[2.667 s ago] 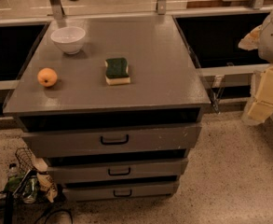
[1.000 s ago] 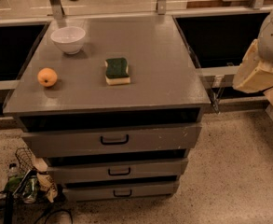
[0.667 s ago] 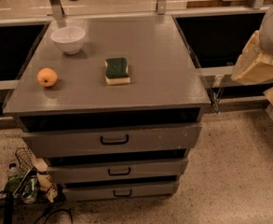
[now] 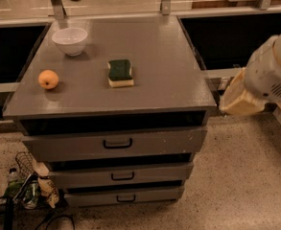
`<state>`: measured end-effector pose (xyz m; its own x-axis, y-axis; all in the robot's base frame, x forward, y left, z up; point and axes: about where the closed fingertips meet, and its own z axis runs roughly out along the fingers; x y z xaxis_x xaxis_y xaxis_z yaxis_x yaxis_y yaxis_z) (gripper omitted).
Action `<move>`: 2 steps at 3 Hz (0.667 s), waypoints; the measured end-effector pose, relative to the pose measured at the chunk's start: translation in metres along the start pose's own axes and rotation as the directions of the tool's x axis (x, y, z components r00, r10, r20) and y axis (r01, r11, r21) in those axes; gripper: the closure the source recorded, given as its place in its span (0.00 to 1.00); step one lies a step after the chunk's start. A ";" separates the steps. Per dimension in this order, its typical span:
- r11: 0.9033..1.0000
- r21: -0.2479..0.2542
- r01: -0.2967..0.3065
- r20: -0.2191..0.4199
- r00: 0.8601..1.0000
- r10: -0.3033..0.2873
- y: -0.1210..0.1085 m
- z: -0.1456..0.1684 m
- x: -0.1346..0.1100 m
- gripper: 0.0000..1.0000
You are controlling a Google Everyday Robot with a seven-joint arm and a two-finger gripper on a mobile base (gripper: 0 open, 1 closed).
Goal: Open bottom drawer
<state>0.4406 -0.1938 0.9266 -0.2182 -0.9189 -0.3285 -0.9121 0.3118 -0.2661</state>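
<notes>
The bottom drawer (image 4: pixel 124 195) is the lowest and shallowest of three grey drawer fronts on the grey cabinet. It is shut, and its small black loop handle (image 4: pixel 126 198) sits at the centre of its front. My gripper (image 4: pixel 239 101) shows as a cream-coloured end on the grey arm (image 4: pixel 274 68). It hangs in the air at the right of the cabinet, level with the top's front right corner. It is well above and to the right of the bottom drawer and touches nothing.
On the cabinet top (image 4: pixel 164 61) are a white bowl (image 4: pixel 69 40), an orange fruit (image 4: pixel 48 79) and a green-and-yellow sponge (image 4: pixel 120 72). The middle drawer (image 4: pixel 122 175) and the top drawer (image 4: pixel 117 144) are shut. Cables and clutter (image 4: pixel 27 190) lie on the floor at lower left.
The arm's cream end has moved left and down, closer to the cabinet's right front corner. The drawers and the items on top have not moved.
</notes>
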 end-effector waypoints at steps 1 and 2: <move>0.999 -0.047 -0.010 -0.018 1.000 0.009 0.018 0.040 0.013 1.00; 0.991 -0.136 -0.010 -0.065 0.998 0.001 0.040 0.102 0.034 1.00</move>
<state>0.4322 -0.1882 0.8120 -0.2414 -0.9323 -0.2693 -0.9487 0.2851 -0.1366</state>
